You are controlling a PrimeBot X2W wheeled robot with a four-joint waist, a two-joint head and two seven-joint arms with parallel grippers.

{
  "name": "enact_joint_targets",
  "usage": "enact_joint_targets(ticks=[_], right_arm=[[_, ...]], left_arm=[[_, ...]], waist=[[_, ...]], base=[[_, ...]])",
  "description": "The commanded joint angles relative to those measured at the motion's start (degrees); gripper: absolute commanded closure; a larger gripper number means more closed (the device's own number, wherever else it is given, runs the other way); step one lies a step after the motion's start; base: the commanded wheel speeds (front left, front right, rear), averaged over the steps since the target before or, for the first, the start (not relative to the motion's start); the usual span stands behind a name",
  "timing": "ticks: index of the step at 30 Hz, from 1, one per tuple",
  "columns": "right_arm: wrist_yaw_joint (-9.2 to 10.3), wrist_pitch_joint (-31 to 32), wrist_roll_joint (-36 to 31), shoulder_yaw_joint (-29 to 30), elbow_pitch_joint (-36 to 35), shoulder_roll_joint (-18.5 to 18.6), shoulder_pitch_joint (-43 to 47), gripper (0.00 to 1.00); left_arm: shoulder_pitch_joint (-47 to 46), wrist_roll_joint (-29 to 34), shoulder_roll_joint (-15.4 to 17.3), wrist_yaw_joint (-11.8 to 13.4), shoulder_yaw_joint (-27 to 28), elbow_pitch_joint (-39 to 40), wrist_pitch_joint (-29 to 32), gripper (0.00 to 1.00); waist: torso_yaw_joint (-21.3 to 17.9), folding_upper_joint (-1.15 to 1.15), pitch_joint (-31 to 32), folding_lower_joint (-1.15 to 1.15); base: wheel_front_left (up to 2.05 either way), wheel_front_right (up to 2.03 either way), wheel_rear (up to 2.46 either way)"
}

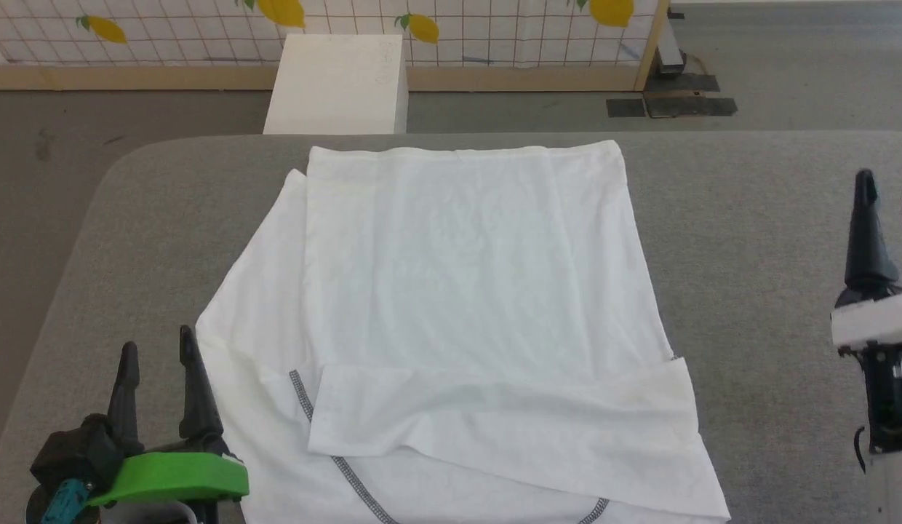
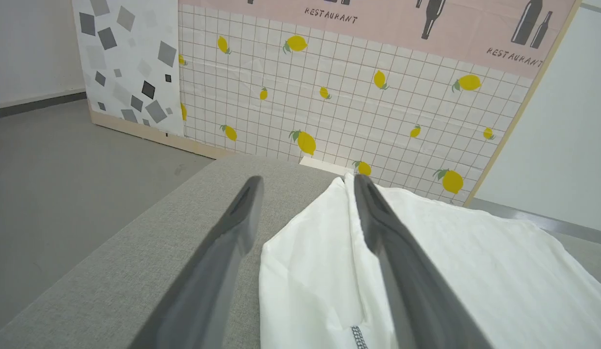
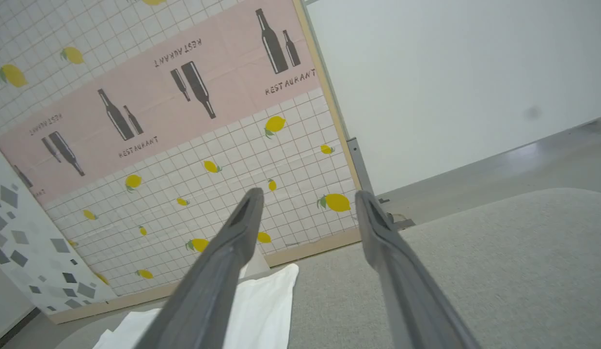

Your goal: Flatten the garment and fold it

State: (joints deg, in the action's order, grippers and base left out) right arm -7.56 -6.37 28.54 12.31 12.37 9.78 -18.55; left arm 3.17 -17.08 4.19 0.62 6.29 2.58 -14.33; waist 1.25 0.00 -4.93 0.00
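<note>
Bright, even light everywhere, shadows faint and soft, pictures mostly sharp.

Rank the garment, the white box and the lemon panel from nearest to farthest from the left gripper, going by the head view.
1. The garment, just right of the left gripper, on the table.
2. The box, past the table's far edge.
3. The panel, behind the box.

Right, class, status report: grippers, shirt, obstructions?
Left gripper open at shirt's left edge. Right gripper open, apart from it. Shirt partly folded on table. Box beyond table, not obstructing.
</note>
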Motion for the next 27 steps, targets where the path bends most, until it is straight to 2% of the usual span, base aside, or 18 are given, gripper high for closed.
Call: enact_joint_targets(ticks=[1, 4, 8, 12, 19, 22, 27], right_arm=[[0.08, -0.8, -1.3, 1.1, -1.3, -1.4, 2.1, 0.00], [0.08, -0.8, -2.9, 4.3, -3.8, -4.0, 5.6, 0.00], [0.08, -0.5, -3.1, 7.3, -6.0, -6.0, 8.1, 0.00], [0.08, 0.3, -3.2, 8.0, -8.4, -6.7, 8.6, 0.00], [0.08, 3.1, -3.6, 8.3, -13.4, -6.9, 6.1, 0.00], [0.08, 4.8, -2.7, 7.8, -15.7, -6.9, 4.5, 0.00], [0.08, 6.0, -1.5, 7.9, -18.2, -6.9, 3.3, 0.00]], left_arm=[[-0.1, -0.4, 0.7, 0.1, -0.2, -0.3, 0.3, 0.00], [-1.6, -0.9, 1.2, -0.3, -0.5, -1.3, 1.4, 0.00], [-6.5, -2.4, 2.4, -2.5, -1.7, -3.6, 3.7, 0.00], [-15.2, -3.6, 5.5, -4.5, -2.7, -7.8, 8.9, 0.00], [-34.9, -5.1, 12.5, -6.8, -6.3, -17.7, 24.4, 0.00], [-44.1, -5.9, 15.3, -6.9, -6.8, -22.1, 32.8, 0.00], [-54.5, -6.3, 18.0, -7.0, -8.6, -26.0, 44.3, 0.00]], waist=[[-0.6, 0.00, 0.1, 0.00], [-0.9, 0.00, -0.4, 0.00], [-0.7, 0.00, -2.1, 0.00], [-0.4, 0.00, -5.1, 0.00], [-1.4, 0.00, -12.9, 0.00], [-2.4, 0.00, -17.4, 0.00], [-3.6, 0.00, -23.3, 0.00]], base=[[0.00, 0.00, 0.00], [0.00, 0.00, 0.00], [0.00, 0.00, 0.00], [0.00, 0.00, 0.00], [0.00, 0.00, 0.00], [0.00, 0.00, 0.00], [0.00, 0.00, 0.00]])
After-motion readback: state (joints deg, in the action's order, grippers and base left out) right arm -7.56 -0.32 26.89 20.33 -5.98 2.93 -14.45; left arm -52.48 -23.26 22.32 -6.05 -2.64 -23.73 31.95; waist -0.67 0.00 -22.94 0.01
